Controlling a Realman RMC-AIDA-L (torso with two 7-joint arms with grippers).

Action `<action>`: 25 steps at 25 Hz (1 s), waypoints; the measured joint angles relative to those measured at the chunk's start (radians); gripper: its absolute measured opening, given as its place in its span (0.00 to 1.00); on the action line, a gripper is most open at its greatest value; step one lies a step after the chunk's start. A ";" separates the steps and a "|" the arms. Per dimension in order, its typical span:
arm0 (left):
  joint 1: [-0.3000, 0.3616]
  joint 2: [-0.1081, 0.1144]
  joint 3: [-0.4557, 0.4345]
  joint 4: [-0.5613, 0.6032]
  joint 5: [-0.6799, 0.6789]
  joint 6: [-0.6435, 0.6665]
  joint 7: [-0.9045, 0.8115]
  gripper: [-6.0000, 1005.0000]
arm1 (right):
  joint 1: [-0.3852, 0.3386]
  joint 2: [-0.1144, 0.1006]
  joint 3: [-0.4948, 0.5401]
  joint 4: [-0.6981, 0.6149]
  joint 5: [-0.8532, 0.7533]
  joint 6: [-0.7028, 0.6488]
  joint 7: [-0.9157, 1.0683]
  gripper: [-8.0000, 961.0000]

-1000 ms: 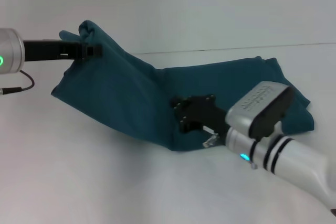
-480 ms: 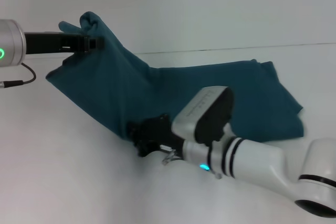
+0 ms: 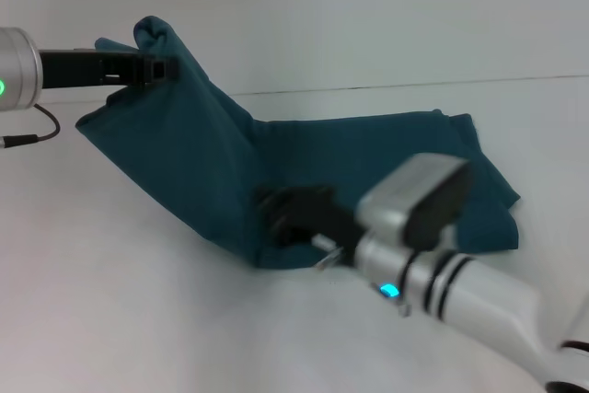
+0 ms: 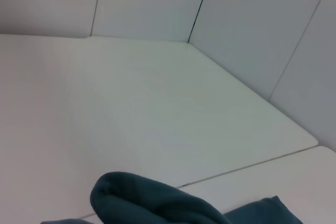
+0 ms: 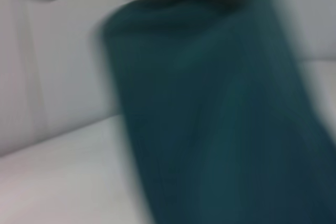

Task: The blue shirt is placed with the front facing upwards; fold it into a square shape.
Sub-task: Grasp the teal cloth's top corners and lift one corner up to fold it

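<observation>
The blue shirt (image 3: 368,158) lies on the white table, its left end lifted into a hanging sheet. My left gripper (image 3: 155,69) is raised at the upper left, shut on a bunched fold of the blue shirt (image 4: 149,203). My right gripper (image 3: 283,215) is low at the shirt's near edge, close to the front corner, shut on the cloth there. In the right wrist view, teal cloth of the blue shirt (image 5: 220,124) fills most of the picture. No lettering shows.
The white table (image 3: 138,319) spreads out in front of and to the left of the shirt. A white wall (image 3: 368,16) rises behind the table's far edge. A black cable (image 3: 37,131) hangs under the left arm.
My right gripper swung left along the shirt's near edge, then back right a little, taking the front corner with it. The shirt's right end slid left. The left gripper rose slightly.
</observation>
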 joint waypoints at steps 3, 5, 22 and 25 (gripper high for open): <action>-0.002 0.000 -0.002 0.004 0.000 0.002 0.000 0.07 | -0.054 -0.003 0.097 -0.022 -0.001 -0.055 -0.004 0.04; -0.002 -0.001 0.000 0.009 0.000 0.004 0.000 0.06 | -0.049 -0.003 0.132 -0.035 -0.002 -0.051 -0.005 0.04; 0.006 -0.004 0.015 0.049 -0.051 0.020 -0.001 0.06 | 0.204 0.018 0.191 0.029 -0.045 0.313 -0.004 0.04; 0.001 -0.005 0.016 0.053 -0.051 0.021 -0.001 0.06 | 0.220 0.018 0.192 0.048 -0.095 0.358 0.003 0.04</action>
